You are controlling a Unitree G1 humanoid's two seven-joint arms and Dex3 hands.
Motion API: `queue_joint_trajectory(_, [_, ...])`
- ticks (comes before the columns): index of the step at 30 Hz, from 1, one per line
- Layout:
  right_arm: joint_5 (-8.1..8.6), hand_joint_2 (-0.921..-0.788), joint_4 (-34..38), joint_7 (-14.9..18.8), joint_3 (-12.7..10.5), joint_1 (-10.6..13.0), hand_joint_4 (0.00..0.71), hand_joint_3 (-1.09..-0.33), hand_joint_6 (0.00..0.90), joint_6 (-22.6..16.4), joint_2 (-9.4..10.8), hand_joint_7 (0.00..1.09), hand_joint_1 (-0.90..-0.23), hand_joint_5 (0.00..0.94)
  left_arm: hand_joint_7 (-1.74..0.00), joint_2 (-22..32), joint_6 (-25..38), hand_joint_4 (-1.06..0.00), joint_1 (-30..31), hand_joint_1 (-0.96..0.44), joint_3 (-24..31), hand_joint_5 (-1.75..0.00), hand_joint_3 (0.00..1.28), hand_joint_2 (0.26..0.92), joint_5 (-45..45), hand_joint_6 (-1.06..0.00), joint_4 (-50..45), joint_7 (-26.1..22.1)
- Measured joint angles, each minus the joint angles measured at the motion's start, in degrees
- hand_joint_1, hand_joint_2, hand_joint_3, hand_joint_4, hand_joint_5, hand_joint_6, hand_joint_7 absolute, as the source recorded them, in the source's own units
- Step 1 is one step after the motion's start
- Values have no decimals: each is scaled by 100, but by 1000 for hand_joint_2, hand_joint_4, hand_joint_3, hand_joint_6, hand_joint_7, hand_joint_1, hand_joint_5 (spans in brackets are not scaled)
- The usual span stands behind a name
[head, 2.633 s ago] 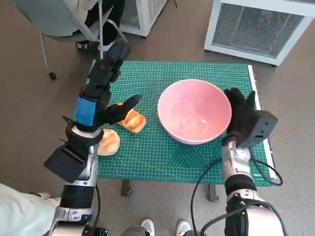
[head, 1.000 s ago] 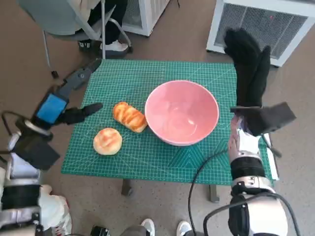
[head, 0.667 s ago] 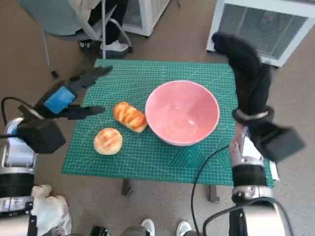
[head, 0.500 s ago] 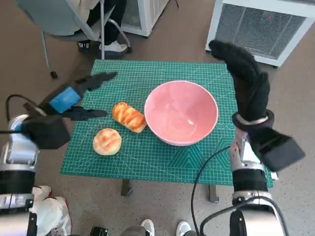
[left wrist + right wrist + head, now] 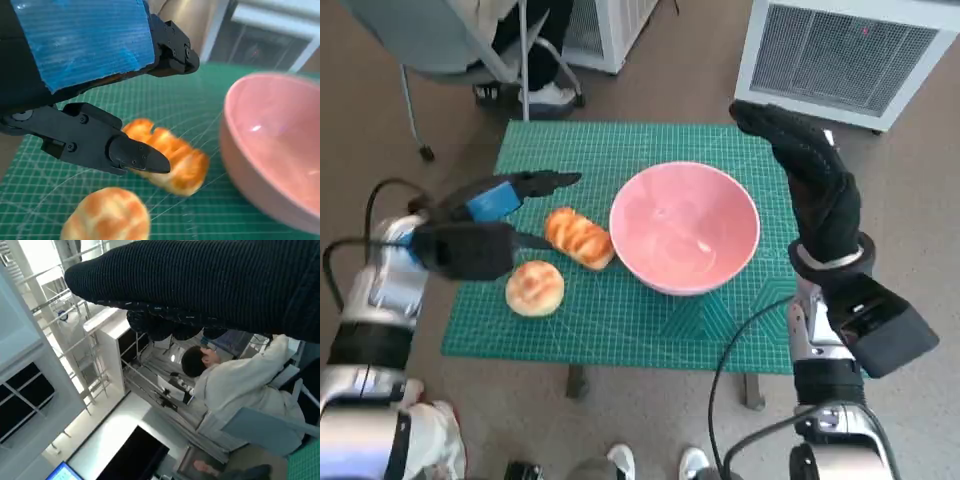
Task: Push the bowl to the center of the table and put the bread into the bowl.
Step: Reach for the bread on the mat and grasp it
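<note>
Our left hand (image 5: 505, 205) hovers over the left side of the counter (image 5: 580, 330), fingers spread and holding nothing, their black tips (image 5: 137, 156) poised just above the long bread roll (image 5: 579, 238); our right hand (image 5: 810, 185), gloved, is raised above the counter's far right corner, fingers extended and likewise empty. The long roll lies just left of the pink bowl (image 5: 684, 226), close to its rim or touching it, and a round bun (image 5: 534, 288) sits nearer to us, close beside the roll. The bowl stands about mid-counter, a shade right of center and empty, so we judge the push to be done or nearly so, while the bread has yet to be picked up; the grasp of the roll looks to be the step in hand, and nothing has gone into the bowl. The counter is covered by a green gridded cutting mat (image 5: 620, 150) on a small table over a brown floor. Beyond it stand two white slatted units (image 5: 850, 55), and at far left a chair (image 5: 450, 40) with a seated person's feet (image 5: 550, 95). The right wrist view shows a person in white (image 5: 240, 385) in a bright room.
</note>
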Motion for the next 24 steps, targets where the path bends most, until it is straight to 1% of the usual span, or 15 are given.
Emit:
queue_joint_trajectory(13, [-23,-921,-60,-70,36,126,363,-811,-1,45,-3,792,-584,31,-12,-311,58,-176,-623,-213,-533,0,0,828,613,-380,1081,312])
queue_joint_trajectory(24, [-16,-921,-101,-97,61,145,362,-811,-1,53,-3,793,-593,35,-10,-707,-12,-189,-961,-195,-944,-5,1,829,1013,-380,1768,697])
